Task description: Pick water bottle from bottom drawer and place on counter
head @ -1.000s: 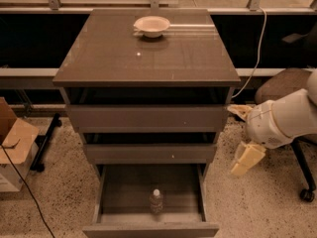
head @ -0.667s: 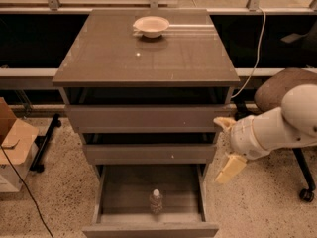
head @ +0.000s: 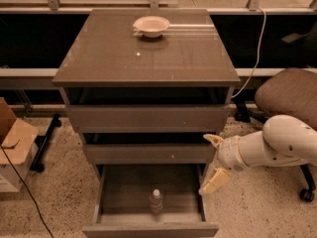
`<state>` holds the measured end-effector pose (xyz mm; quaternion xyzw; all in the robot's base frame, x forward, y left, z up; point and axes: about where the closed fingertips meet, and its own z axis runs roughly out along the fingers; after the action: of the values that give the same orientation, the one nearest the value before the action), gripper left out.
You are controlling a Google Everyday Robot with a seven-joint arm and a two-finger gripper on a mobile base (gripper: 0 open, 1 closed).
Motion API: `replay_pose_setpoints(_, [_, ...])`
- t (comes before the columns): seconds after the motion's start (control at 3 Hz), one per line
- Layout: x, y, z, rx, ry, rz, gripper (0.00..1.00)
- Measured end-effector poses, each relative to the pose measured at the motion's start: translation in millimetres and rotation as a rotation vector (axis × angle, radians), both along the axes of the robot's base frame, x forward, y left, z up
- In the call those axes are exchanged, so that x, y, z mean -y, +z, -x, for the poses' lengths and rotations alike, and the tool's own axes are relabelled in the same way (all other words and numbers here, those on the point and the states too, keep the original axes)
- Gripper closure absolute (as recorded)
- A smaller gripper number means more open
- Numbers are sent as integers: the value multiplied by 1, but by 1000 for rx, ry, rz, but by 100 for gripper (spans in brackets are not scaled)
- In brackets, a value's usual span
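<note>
The water bottle (head: pixel 156 201) stands upright near the front of the bottom drawer (head: pixel 148 229), which is pulled out. The counter (head: pixel 148 58) tops the cabinet above. My gripper (head: pixel 212 160) is at the right side of the cabinet, level with the middle drawer's front and above the right wall of the bottom drawer. Its two cream fingers (head: pixel 215 181) are spread apart and hold nothing. The gripper is to the right of the bottle and higher, not touching it.
A shallow cream bowl (head: pixel 151 26) sits at the back of the counter. An office chair (head: pixel 290 95) stands to the right behind my arm. A cardboard box (head: pixel 12 143) and a cable lie on the floor at the left.
My arm and gripper have moved left, from beside the cabinet to over the right edge of the bottom drawer. The bottle has not moved.
</note>
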<state>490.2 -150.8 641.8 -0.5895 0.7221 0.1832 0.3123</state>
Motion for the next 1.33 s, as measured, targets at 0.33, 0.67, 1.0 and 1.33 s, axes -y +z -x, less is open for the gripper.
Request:
replay_pose_setpoints(0.33, [0,0,0,0,0,0,0])
replay_pose_setpoints(0.67, [-9,-17,-2,-17,-6,7,0])
replay_pose_setpoints(1.0, [-25,-44,-10,-14,7,-26,0])
replay_pose_setpoints(1.33, [-41,-87,-16,-33,27,-56,0])
